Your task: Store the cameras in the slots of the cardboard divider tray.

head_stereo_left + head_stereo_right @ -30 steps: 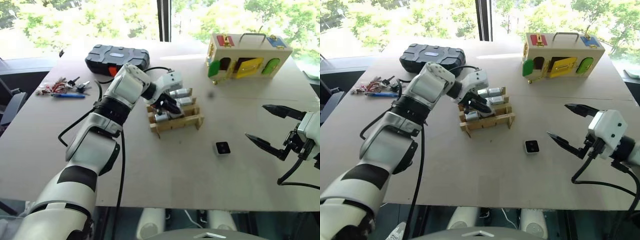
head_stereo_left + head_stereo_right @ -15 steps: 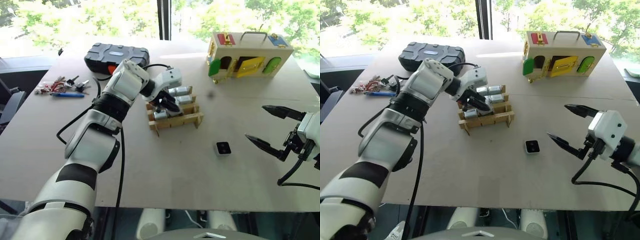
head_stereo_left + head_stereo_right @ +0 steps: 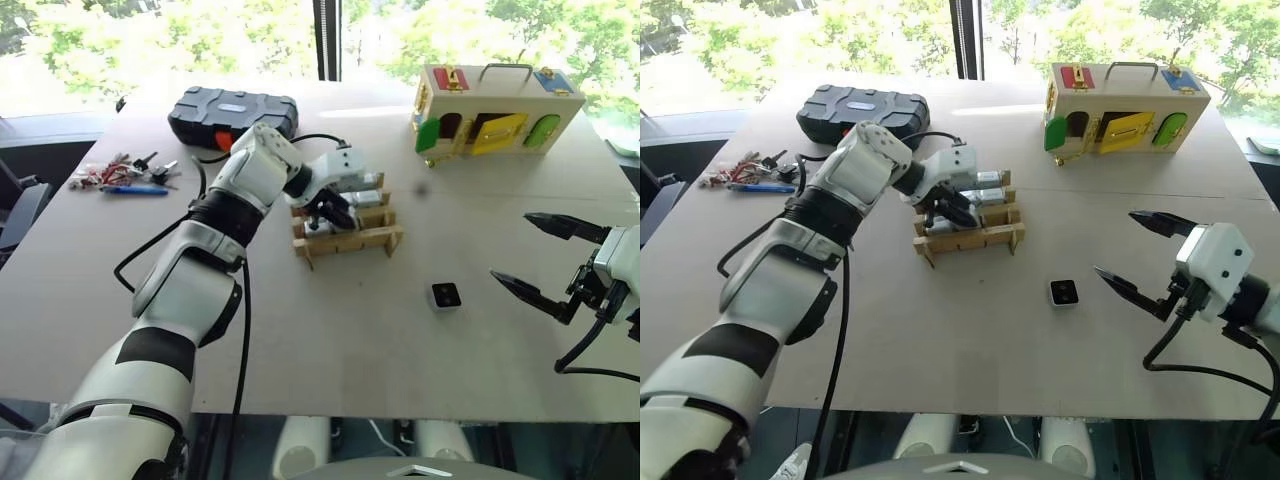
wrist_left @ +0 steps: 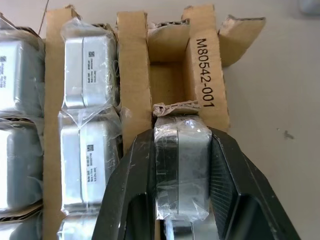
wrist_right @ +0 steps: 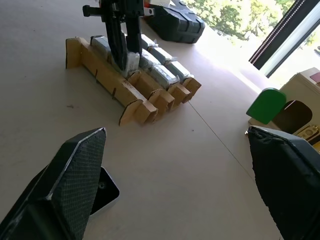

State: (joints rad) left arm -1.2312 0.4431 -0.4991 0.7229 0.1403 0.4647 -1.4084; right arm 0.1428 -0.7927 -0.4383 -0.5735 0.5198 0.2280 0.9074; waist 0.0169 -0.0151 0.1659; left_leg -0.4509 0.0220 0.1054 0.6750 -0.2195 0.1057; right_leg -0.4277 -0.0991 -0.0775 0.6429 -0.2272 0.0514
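- The left hand (image 4: 180, 200) reaches in from the left of the head views to the middle of the counter (image 3: 330, 340), pointing steeply downward over the cardboard divider tray (image 3: 345, 238).
- Its two black fingers (image 4: 125, 195) press against the two sides of one camera (image 4: 181, 165), a silver-grey block in clear wrap. The camera sits in the outermost row of the tray, beside the strip printed "M80542-001".
- In the left wrist view the gripped camera's long axis runs along the row; which way its lens faces cannot be told.
- The tray is a tan grid of flat interlocking cardboard strips. It sits at the centre of the head views, its long axis running left to right and tilted slightly up to the right.
- Further wrapped cameras (image 4: 90, 75) fill the neighbouring rows, lying end to end with label faces up.
- The slot (image 4: 167, 85) just beyond the gripped camera is empty.
- One loose camera (image 3: 445, 296) lies flat on the counter at lower right of centre, black face and round lens up, well apart from the tray.
- The right hand (image 3: 545, 262) hovers level above the counter at the right edge, fingers spread wide and holding nothing. The pads (image 5: 80, 175) are black with a fine mesh texture.
- A black ribbed case (image 3: 233, 113) sits upper left, and a pale wooden box (image 3: 497, 108) with coloured doors upper right.
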